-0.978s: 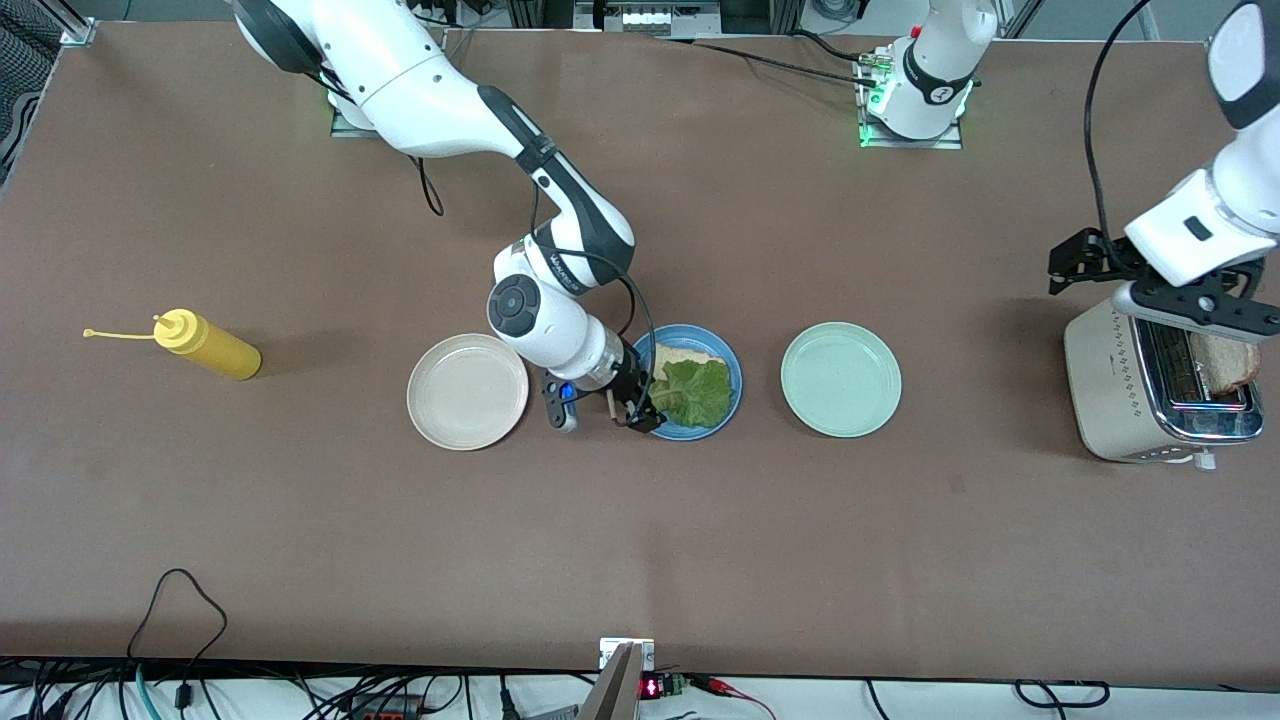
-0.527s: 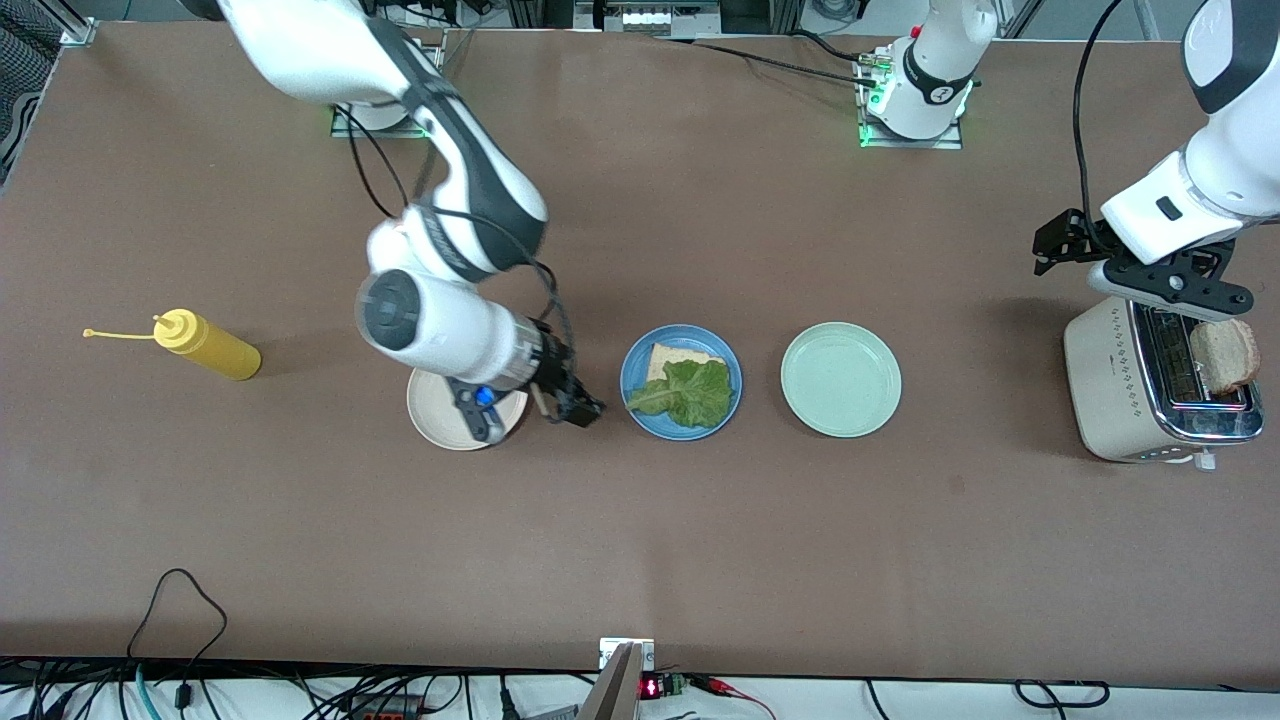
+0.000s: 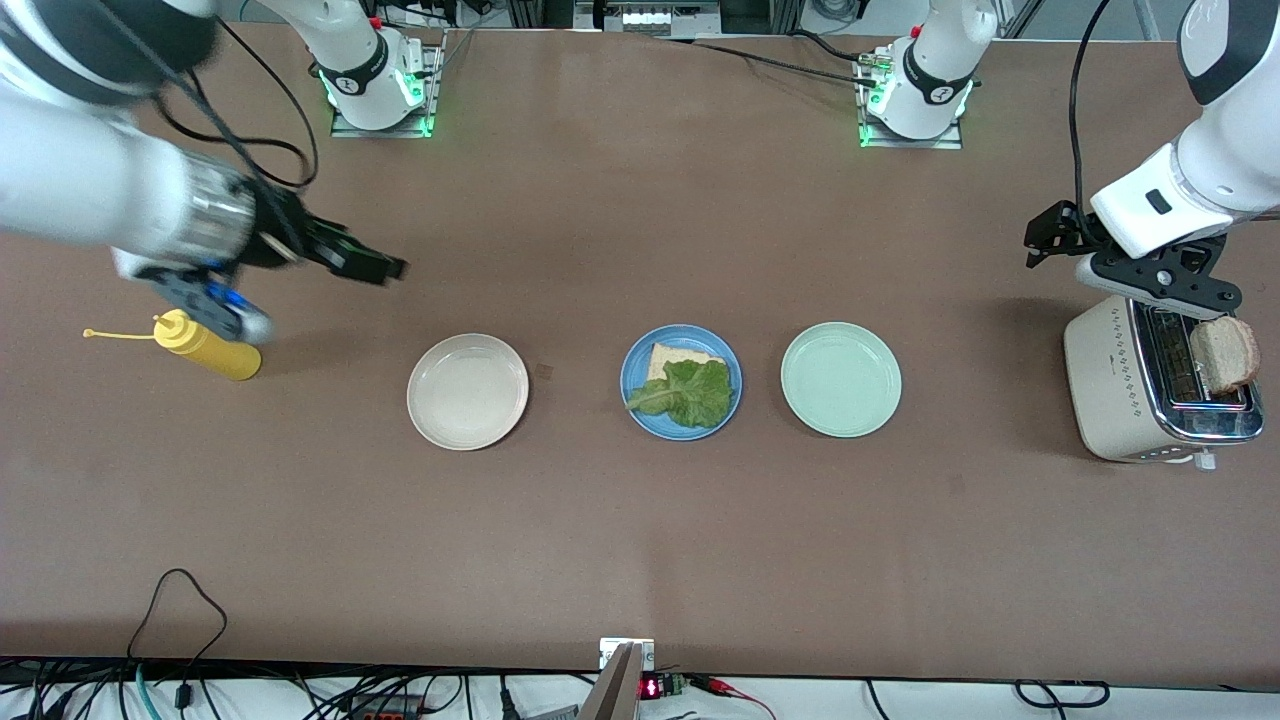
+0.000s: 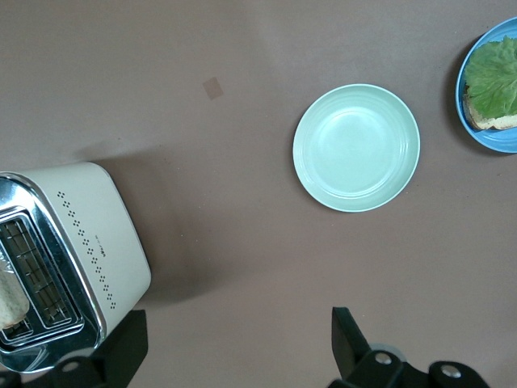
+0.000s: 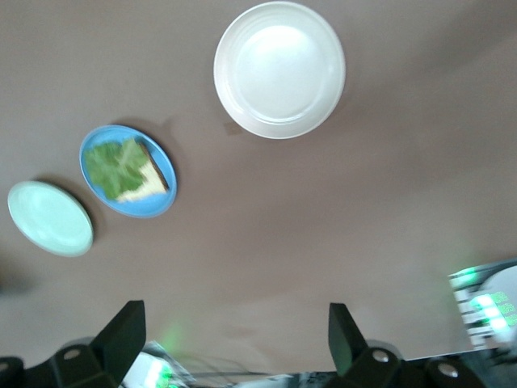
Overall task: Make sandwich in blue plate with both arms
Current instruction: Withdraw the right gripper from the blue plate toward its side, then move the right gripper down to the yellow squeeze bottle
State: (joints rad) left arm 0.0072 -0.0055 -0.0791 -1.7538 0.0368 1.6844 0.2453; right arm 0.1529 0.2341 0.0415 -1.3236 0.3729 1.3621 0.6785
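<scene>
We see blue plate point(image 3: 681, 380) mid-table between cream plate point(image 3: 467, 391) and mint plate point(image 3: 841, 379); holds one bread slice point(image 3: 676, 358) under lettuce point(image 3: 688, 393), awaiting top slice. That slice point(image 3: 1224, 354) stands in toaster point(image 3: 1150, 392). Left gripper point(image 3: 1165, 283) over toaster, fingers apart, likely to grab it. Right gripper point(image 3: 370, 265) apart, empty, over bare table by mustard bottle point(image 3: 208, 345), out of way.

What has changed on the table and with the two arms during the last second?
The right gripper, open, left the lettuce on the blue plate and swung away over the table toward the yellow bottle. The left gripper shifted slightly sideways above the toaster. The plates, the bottle and the bread slice in the toaster kept their places.
</scene>
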